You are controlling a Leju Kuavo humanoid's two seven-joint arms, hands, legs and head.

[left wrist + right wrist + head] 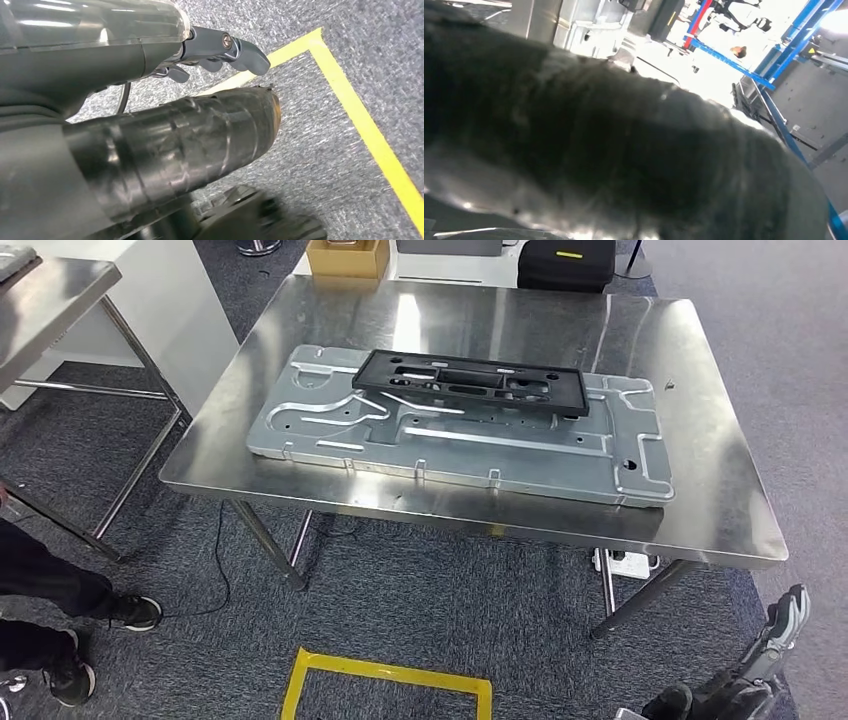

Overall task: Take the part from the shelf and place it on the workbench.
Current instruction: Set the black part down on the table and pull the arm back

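Note:
A black plastic frame part (470,382) lies flat on a large grey stamped metal panel (450,435), which rests on the steel workbench (720,490). My right hand (775,640) points upward beside the bench's near right corner, fingers apart and holding nothing; in the right wrist view its thumb (624,150) is a dark blur. My left hand (175,125) hangs over the carpet by the yellow tape (360,115), with its taped thumb and darker fingers (220,50) apart and nothing in them.
A second steel table (50,300) stands at the left, with a person's legs and shoes (60,600) below it. A yellow tape square (385,680) marks the floor before the bench. A cardboard box (348,257) and a black case (565,262) sit behind it.

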